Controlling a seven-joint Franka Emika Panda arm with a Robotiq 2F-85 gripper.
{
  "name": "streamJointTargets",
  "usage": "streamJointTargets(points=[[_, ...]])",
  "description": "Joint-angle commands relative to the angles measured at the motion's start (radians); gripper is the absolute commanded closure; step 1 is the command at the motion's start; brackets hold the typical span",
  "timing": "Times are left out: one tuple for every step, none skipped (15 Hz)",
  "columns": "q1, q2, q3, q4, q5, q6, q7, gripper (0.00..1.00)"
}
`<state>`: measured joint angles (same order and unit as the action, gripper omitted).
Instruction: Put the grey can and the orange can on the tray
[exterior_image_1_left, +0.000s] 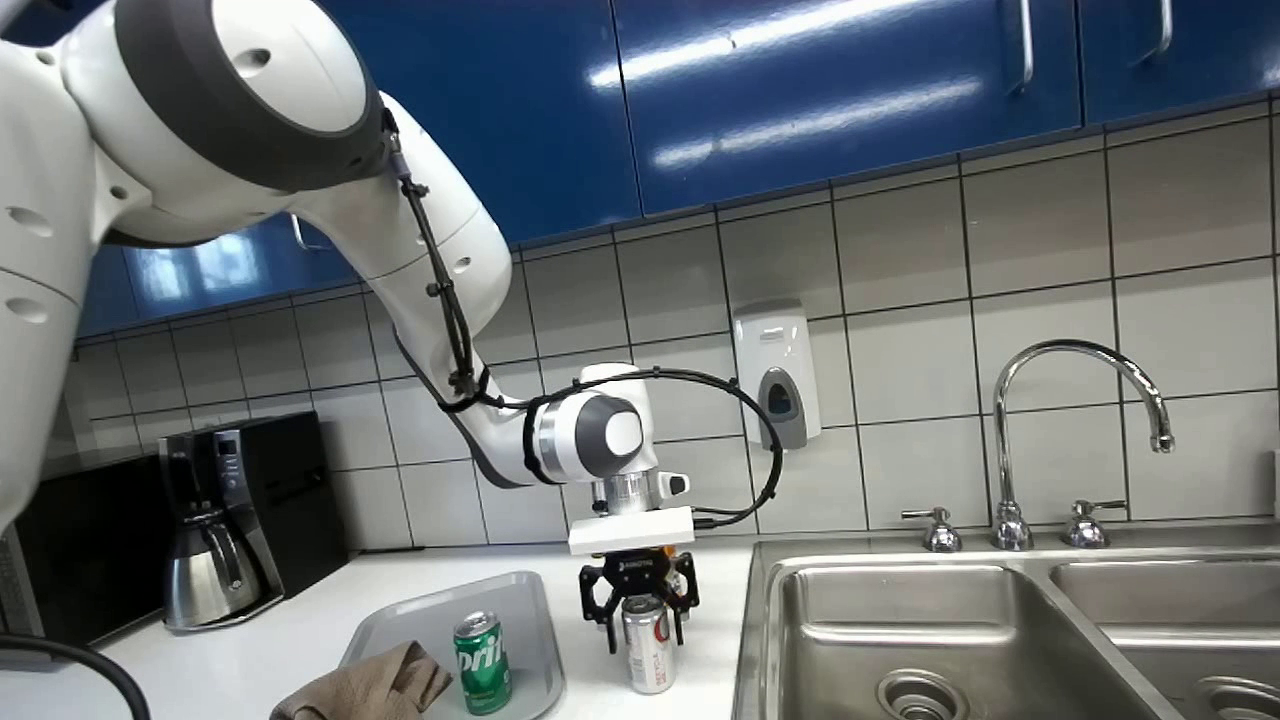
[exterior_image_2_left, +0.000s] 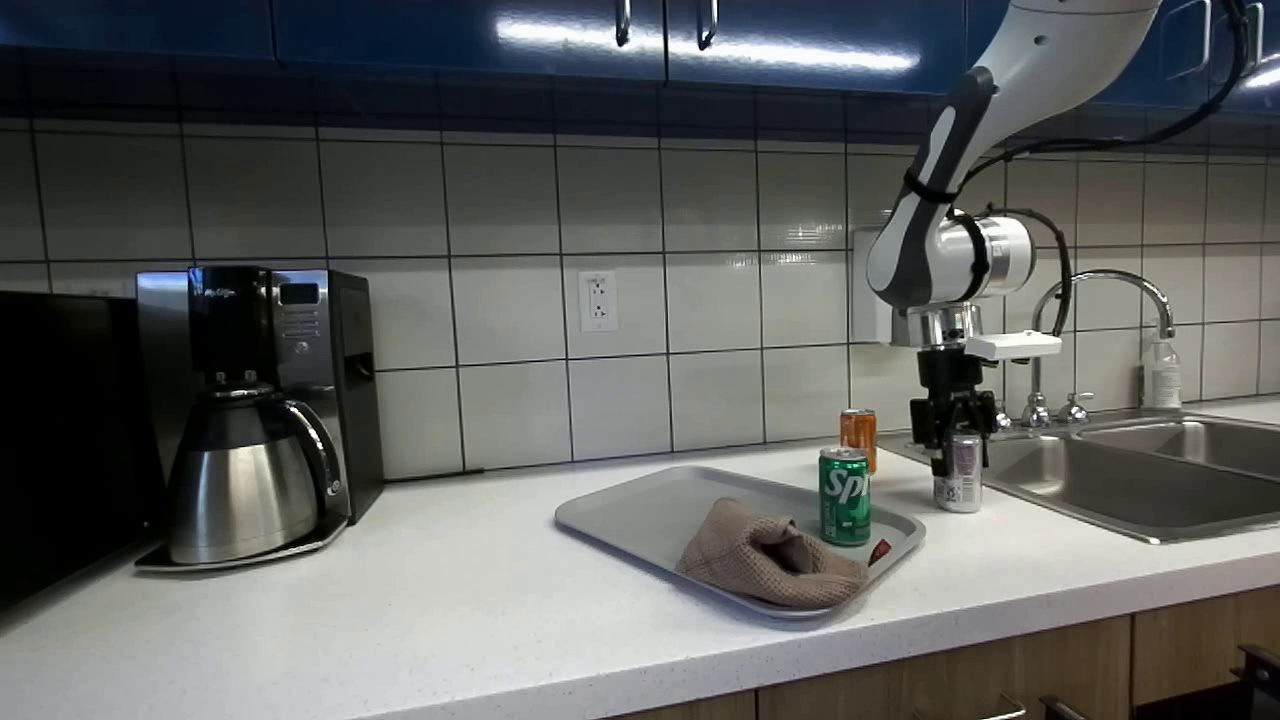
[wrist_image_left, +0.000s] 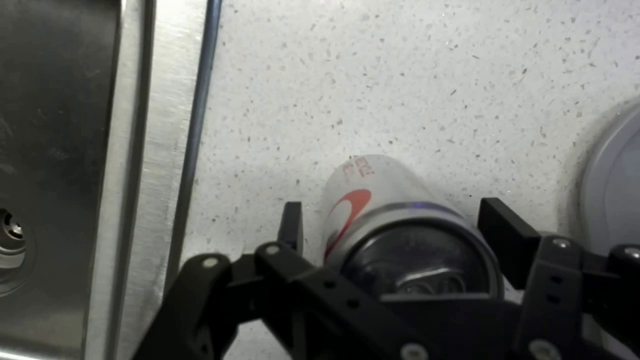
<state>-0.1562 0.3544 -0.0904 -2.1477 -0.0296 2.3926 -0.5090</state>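
Note:
The grey can (exterior_image_1_left: 648, 648) stands upright on the counter between the tray and the sink. My gripper (wrist_image_left: 395, 220) points down over it, open, with one finger on each side of the can. In the wrist view a gap shows beside the left finger (wrist_image_left: 291, 225), while the right finger (wrist_image_left: 505, 235) is very near the can's rim; contact there is unclear. Against the back wall stands the orange can (exterior_image_2_left: 858, 432), mostly hidden behind the gripper in an exterior view (exterior_image_1_left: 646, 636). The grey tray (exterior_image_2_left: 640, 510) lies on the counter beside the grey can.
A green can (exterior_image_2_left: 845, 500) and a crumpled brown cloth (exterior_image_2_left: 765, 560) occupy the tray, with a small red scrap (exterior_image_2_left: 879, 551) near its edge. The steel sink (exterior_image_1_left: 900, 630) borders the grey can's other side. A coffee maker (exterior_image_2_left: 250, 430) stands farther along the counter.

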Motion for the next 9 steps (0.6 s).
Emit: streamJointTargets(points=[[-0.016, -0.035, 0.012, -0.031, -0.028, 0.020, 0.007, 0.43], [-0.016, -0.034, 0.011, -0.030, -0.030, 0.021, 0.008, 0.51], [-0.016, -0.035, 0.011, -0.029, -0.031, 0.021, 0.007, 0.59], [-0.016, -0.037, 0.011, -0.030, -0.032, 0.020, 0.007, 0.59], [-0.016, -0.039, 0.011, -0.033, -0.033, 0.021, 0.009, 0.59], [-0.015, -0.044, 0.010, -0.036, -0.036, 0.021, 0.009, 0.59], [-0.013, -0.050, 0.009, -0.040, -0.040, 0.021, 0.011, 0.59], [-0.011, -0.059, 0.009, -0.044, -0.044, 0.021, 0.011, 0.59], [-0.009, -0.065, 0.010, -0.046, -0.048, 0.022, 0.011, 0.59]])
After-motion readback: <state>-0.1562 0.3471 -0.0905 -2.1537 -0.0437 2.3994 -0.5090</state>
